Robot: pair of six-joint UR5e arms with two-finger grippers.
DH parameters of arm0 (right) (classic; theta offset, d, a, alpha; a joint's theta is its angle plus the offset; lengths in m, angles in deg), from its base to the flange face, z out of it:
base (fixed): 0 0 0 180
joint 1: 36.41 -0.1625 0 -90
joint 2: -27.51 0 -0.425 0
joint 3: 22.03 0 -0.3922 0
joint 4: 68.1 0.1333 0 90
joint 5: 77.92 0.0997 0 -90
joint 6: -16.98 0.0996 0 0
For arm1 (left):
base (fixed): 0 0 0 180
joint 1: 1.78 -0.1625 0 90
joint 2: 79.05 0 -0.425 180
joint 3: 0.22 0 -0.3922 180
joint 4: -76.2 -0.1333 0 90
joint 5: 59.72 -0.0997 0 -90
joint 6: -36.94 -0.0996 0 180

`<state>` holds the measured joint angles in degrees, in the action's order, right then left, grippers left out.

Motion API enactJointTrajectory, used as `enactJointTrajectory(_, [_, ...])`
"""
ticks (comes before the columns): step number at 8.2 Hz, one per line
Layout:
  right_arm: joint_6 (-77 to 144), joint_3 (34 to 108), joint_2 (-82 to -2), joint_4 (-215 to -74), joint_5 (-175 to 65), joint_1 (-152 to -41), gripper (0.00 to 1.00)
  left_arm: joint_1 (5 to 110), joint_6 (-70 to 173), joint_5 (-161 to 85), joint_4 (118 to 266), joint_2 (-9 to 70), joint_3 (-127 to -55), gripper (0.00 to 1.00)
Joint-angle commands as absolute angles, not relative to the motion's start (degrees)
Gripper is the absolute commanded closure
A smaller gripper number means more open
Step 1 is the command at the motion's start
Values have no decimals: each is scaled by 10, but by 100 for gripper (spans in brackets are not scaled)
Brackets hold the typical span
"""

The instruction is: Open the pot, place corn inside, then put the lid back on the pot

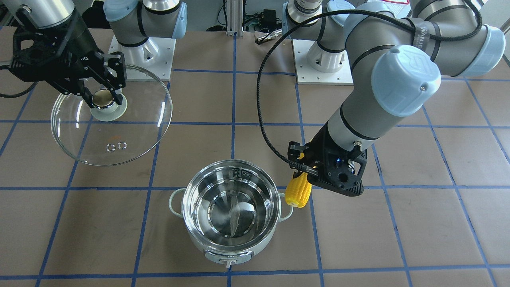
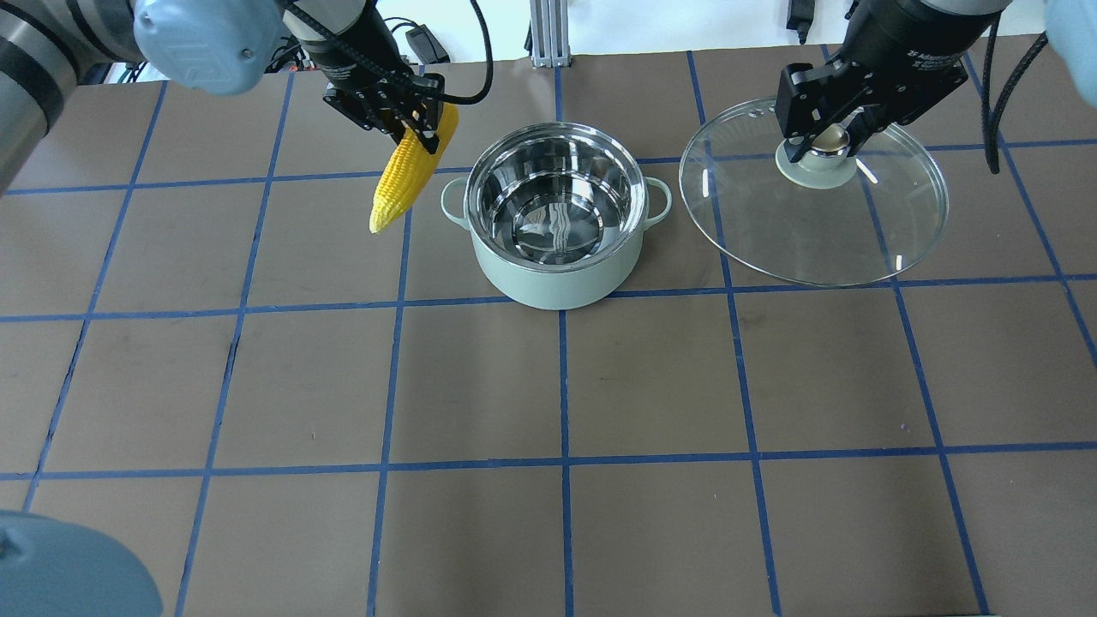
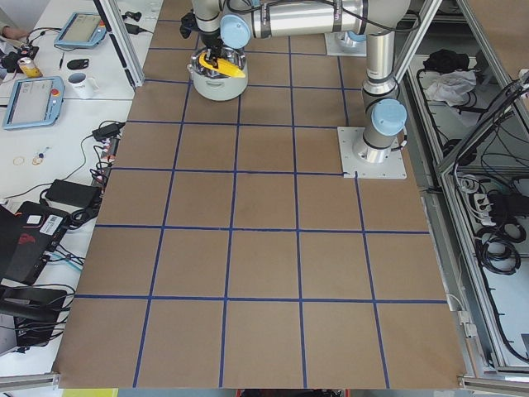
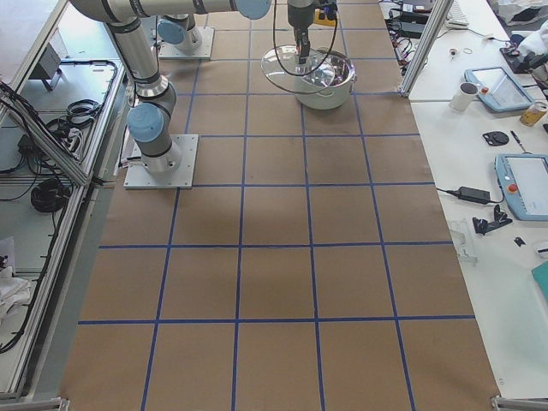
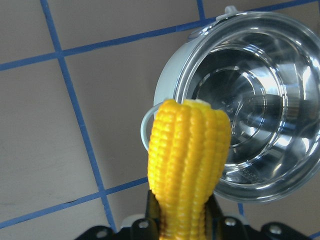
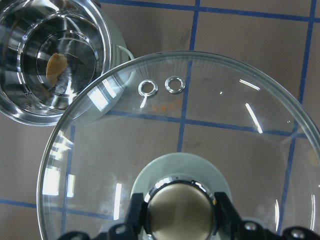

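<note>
While standing at the table (image 2: pixel 651 386), holds the lid (image 2: pixel 814 231) up and tilted to the right of the pot (image 2: pixel 557 283), with the right pincer (image 2: pixel 830 141) pinching its knob. Leaves the pot uncovered between both arms, steel inside showing. Holds the corn (image 2: pixel 403 180) slanted in the air just left of the pot's rim, outside it, with the left pincer (image 2: pixel 424 128) clamped on its upper end.
</note>
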<state>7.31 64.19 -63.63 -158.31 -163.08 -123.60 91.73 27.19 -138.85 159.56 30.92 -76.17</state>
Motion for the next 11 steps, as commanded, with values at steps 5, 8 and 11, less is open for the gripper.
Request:
enactJointTrajectory(5, [72, 642, -636, -1584, -1631, -1236, 73, 1015, 519, -1393, 1592, 442, -613, 100])
enactJointTrajectory(8, [72, 642, -636, -1584, -1631, -1236, 74, 1032, 550, -1392, 1590, 492, -595, 100])
enactJointTrajectory(11, [72, 642, -636, -1584, -1631, -1236, 75, 1033, 551, -1410, 1590, 507, -599, 100])
